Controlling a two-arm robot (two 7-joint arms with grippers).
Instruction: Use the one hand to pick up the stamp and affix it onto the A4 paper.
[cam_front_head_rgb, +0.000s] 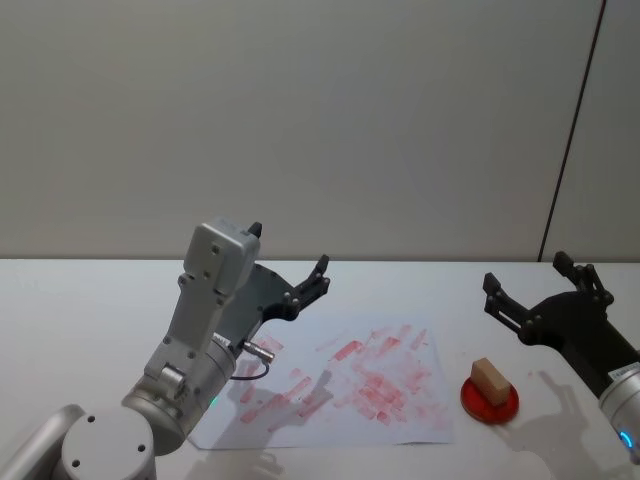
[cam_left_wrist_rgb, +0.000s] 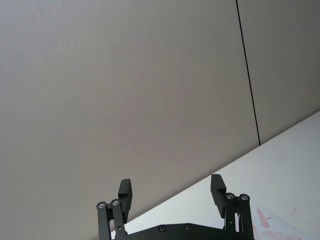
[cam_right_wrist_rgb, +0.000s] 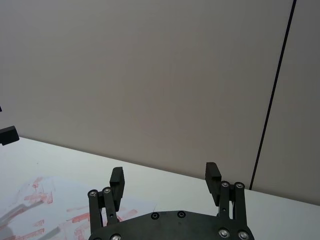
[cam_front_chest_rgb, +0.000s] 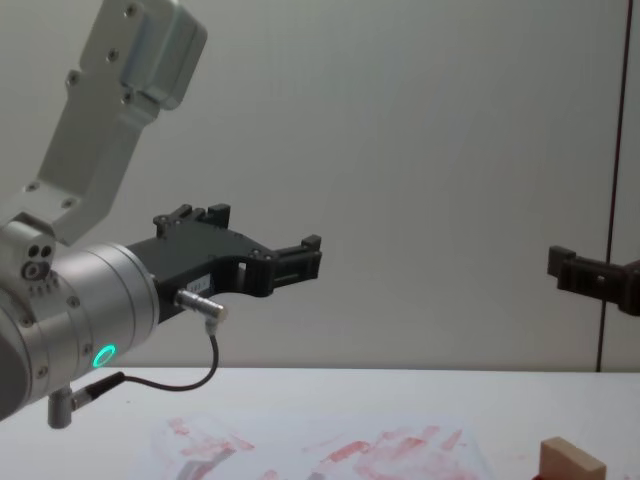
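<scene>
Stamp (cam_front_head_rgb: 489, 380) rests on a red pad (cam_front_head_rgb: 507, 405) beside the smeared paper (cam_front_head_rgb: 350, 390); left gripper (cam_front_head_rgb: 290, 248) and right gripper (cam_front_head_rgb: 525, 272) hover above the counter (cam_front_head_rgb: 80, 300), jaws apart.

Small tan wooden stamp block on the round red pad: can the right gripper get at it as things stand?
Probably yes. The black right gripper hangs open in the air near the stamp, whose top is bare on the red pad; nothing lies between.
</scene>
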